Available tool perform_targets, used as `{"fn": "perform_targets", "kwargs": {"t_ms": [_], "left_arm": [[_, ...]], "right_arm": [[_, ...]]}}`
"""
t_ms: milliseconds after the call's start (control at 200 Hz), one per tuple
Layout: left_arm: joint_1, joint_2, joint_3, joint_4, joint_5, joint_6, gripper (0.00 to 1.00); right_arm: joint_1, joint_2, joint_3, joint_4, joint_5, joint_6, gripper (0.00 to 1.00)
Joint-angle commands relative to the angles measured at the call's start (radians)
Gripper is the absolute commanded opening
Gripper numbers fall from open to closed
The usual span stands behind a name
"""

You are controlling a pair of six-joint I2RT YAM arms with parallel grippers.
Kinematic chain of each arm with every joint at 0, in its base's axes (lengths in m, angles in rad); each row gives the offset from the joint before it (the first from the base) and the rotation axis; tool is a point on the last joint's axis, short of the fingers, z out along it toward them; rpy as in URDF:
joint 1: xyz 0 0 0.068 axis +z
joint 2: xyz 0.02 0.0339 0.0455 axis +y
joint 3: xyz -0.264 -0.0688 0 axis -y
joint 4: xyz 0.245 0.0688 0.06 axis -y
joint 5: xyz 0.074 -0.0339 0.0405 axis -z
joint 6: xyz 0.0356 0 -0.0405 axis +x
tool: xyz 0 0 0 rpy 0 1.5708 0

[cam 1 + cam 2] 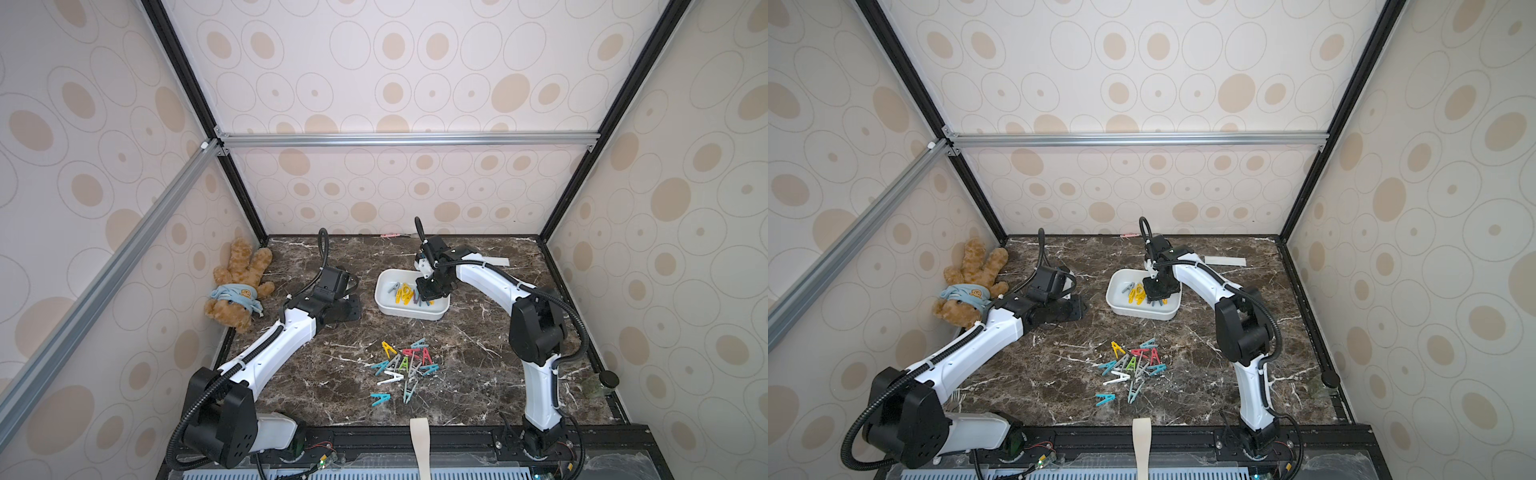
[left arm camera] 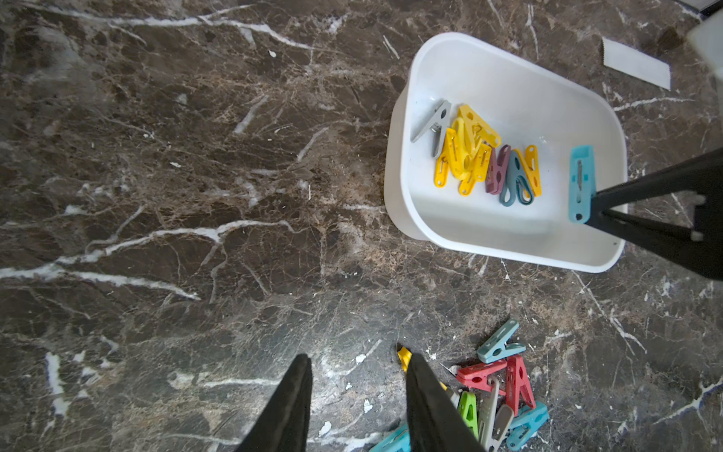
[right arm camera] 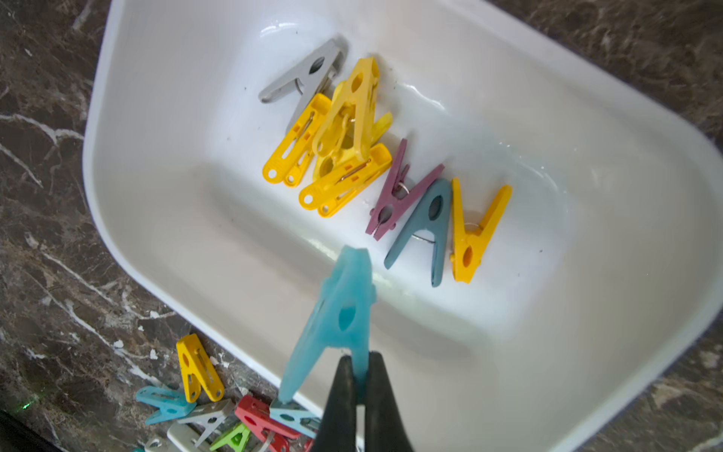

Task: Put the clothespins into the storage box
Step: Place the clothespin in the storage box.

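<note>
Clearance between held item and receptacle is the governing relation. The teal clothespin (image 3: 340,313) is clamped by one leg between the closed fingers of the right gripper (image 3: 358,358); it hangs over the interior of the storage box (image 3: 129,242), near one wall, so the box floor lies directly beneath the tool. The pin's long axis runs on from the fingertips toward that floor; a simple parting of the jaws should, in the inspector's judgement, land it inside.

Condition of the pin: light teal plastic, A-shaped, an oval hole through the body, its outline slightly blurred.

The clothespins in the box (image 3: 344,129), yellow, grey, purple and slate blue, lie close together, some of the yellow ones heaped over one another.

The left gripper (image 2: 358,358) stands with jaws apart and nothing between them, above the marble table (image 2: 156,195), just beside the loose clothespins (image 1: 405,363); it is the nearer arm to that pile, the right arm the nearer to the box.
</note>
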Motion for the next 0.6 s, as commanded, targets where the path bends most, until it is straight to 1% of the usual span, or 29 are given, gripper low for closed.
{"fn": "perform_targets", "kwargs": {"t_ms": [0, 80, 230, 480, 525, 595], "left_arm": [[0.006, -0.029, -0.02, -0.051, 0.004, -0.014, 0.4], [0.007, -0.043, -0.038, -0.057, 0.007, -0.014, 0.4], [0.007, -0.061, -0.067, -0.065, 0.017, -0.019, 0.4], [0.006, -0.067, -0.101, -0.063, 0.059, -0.008, 0.45], [0.006, -0.072, -0.107, -0.065, 0.062, -0.005, 0.47], [0.005, -0.082, -0.116, -0.071, 0.073, 0.0, 0.48]], "right_arm": [[-0.004, 0.036, 0.034, 0.022, -0.037, -0.014, 0.0], [-0.009, 0.065, 0.04, 0.043, -0.047, -0.005, 0.01], [-0.008, 0.113, 0.1, 0.007, -0.029, -0.009, 0.04], [-0.008, 0.091, 0.134, -0.017, 0.017, -0.022, 0.23], [-0.008, 0.077, 0.132, -0.025, 0.021, -0.023, 0.26], [-0.009, 0.051, 0.12, -0.025, 0.021, -0.025, 0.27]]}}
